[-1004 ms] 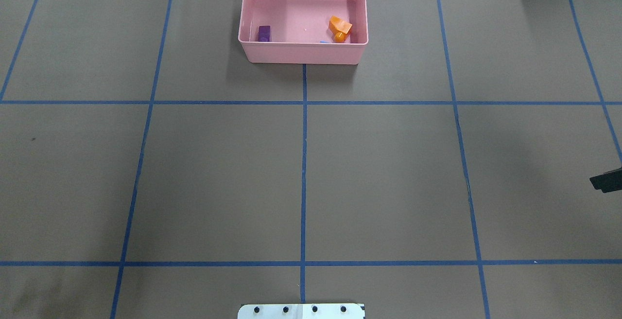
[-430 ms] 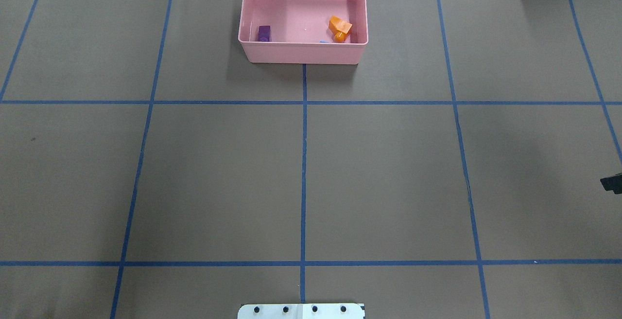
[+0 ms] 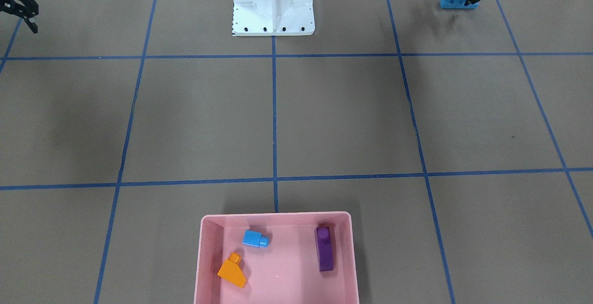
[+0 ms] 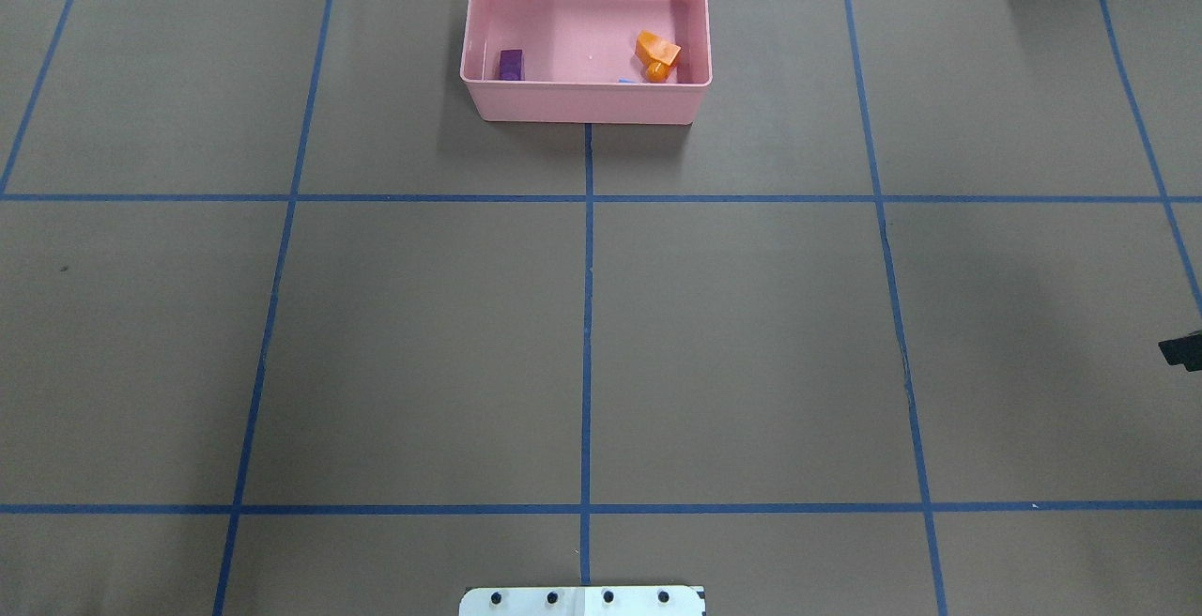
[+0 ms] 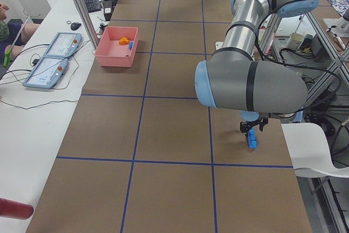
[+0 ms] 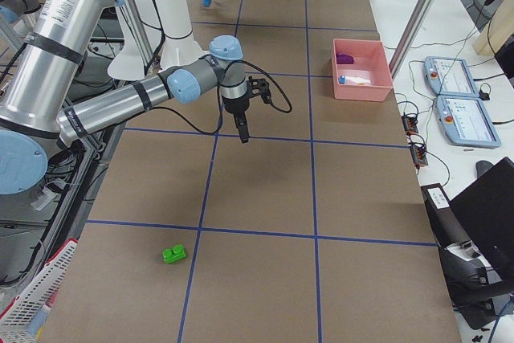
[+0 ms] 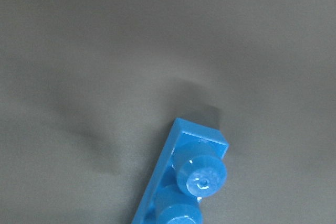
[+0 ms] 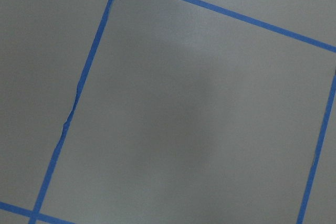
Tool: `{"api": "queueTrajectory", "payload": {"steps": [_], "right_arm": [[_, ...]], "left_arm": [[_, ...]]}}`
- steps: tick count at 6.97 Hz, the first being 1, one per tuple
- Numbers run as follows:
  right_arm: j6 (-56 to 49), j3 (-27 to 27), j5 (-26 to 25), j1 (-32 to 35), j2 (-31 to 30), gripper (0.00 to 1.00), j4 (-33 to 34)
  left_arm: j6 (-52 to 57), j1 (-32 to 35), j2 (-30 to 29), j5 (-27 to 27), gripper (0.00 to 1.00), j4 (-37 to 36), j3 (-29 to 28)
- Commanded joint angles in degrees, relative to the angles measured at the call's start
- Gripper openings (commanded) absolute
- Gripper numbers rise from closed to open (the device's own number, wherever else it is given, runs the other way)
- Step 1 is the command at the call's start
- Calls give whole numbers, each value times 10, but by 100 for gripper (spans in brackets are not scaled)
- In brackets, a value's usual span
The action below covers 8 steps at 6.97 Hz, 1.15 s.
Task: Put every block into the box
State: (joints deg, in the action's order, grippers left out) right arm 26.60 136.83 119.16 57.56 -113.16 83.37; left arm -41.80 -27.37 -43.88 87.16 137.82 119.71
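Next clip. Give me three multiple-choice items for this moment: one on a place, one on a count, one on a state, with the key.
1. Where is the green brick?
A. In the pink box
B. In the right pincer
C. On the table, outside the box

2. How many bricks lie in the pink box?
A. Three
B. Two
C. Five

3. What is the state of the right pincer?
A. It grips the orange brick
B. It holds nothing, above the table
C. It rests inside the box

Key:
1 C: the green brick lies on the table, far from the pink box.
2 A: the box holds the small blue cube, the orange brick and the purple brick.
3 B: nothing sits between the fingers of the right pincer.
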Motion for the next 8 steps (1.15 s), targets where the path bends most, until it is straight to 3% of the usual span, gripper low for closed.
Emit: {"api": "queueTrajectory", "payload": {"steps": [1, 3, 5, 8], "right_arm": [[0, -1, 0, 0, 0, 99, 0], [0, -4, 1, 0, 0, 99, -1], [0, -3, 1, 0, 1, 99, -1], [0, -4, 0, 0, 1, 99, -1]], "left_arm": [[-1, -1, -1, -1, 91, -1, -5], [-4, -6, -5, -1, 89, -2, -8], [-4, -7, -6, -1, 80, -2, -11], [-4, -8, -13, 0, 81, -2, -17]]}}
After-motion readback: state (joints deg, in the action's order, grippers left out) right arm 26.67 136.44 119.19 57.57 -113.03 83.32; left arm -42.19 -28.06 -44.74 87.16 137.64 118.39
